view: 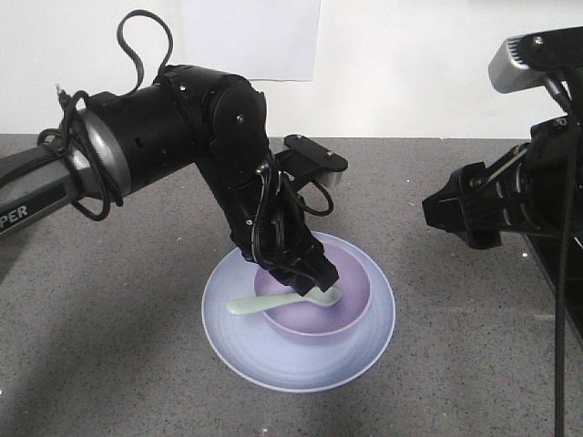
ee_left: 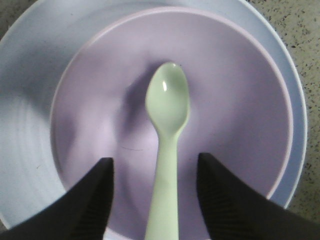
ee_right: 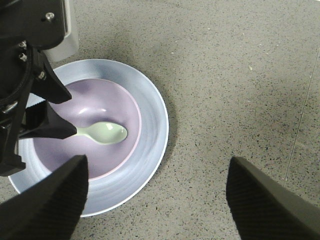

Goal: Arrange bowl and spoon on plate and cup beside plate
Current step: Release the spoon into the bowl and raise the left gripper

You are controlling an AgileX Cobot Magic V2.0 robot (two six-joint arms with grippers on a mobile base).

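The lavender bowl sits centred on the wider pale blue plate. The mint-green spoon lies with its scoop inside the bowl and its handle resting over the left rim. My left gripper hovers just above the bowl. It is open, with a finger on each side of the spoon handle and a gap on both sides. My right gripper hangs open and holds nothing, to the right of the plate. The cup is out of view.
The grey speckled table stretches around the plate on all sides. A white wall with a sheet of paper stands behind. The left arm's bulky black links and looped cable reach in from the left.
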